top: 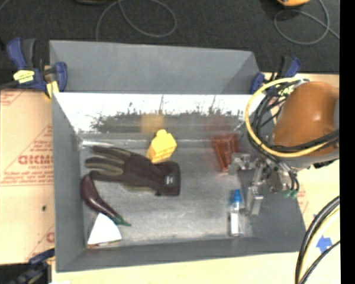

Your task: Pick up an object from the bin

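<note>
- Grey metal bin [154, 70]: 1 open container seen from above, with 6 loose things spread apart on its floor.
- Gripper [253, 200]: lowered into the right end of the bin, close to the right wall, below the arm's orange cover [305, 114] and its looped cables [261, 108]. Whether it stands wide or narrow cannot be told, and nothing can be made out held in it.
- Small blue-and-white object [235, 209]: the thing nearest the gripper, lying on the floor at the lower right of the bin, just beside the gripper on its left. Whether the 2 touch cannot be told.
- Red object [223, 151]: against the back of the floor, above the gripper in the view and near it.
- Yellow block [161, 146]: at the middle of the back edge, just beside the cuff of the glove.
- Dark glove [136, 170]: flat on the floor left of centre, its digits pointing left.
- Purple eggplant [94, 197]: curved, at the left side, below the glove.
- White wedge [103, 231]: in the lower left corner, at the eggplant's stem end.
</note>
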Tool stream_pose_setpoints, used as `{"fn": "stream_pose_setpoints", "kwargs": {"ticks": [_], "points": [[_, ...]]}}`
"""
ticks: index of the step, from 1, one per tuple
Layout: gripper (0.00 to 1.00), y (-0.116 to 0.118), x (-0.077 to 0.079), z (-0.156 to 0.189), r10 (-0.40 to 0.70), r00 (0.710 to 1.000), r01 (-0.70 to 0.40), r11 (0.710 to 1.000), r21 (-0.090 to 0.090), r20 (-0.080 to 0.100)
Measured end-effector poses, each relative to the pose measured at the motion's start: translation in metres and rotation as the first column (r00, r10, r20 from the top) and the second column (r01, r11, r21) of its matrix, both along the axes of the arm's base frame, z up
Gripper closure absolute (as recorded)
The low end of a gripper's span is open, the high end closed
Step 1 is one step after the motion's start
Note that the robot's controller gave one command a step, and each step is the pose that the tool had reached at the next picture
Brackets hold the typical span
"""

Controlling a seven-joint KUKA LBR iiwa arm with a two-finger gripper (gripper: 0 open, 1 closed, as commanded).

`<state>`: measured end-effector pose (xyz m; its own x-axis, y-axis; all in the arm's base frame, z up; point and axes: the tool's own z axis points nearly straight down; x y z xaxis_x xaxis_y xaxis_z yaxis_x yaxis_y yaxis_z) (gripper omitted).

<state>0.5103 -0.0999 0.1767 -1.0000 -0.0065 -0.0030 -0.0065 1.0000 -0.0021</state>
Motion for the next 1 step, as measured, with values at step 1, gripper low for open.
{"fn": "stream_pose_setpoints", "kwargs": {"ticks": [1], "points": [[0.0,-0.0056,-0.0034,-0.0105,0.114,0.993,-0.114,0.993,-0.001,0.005]]}}
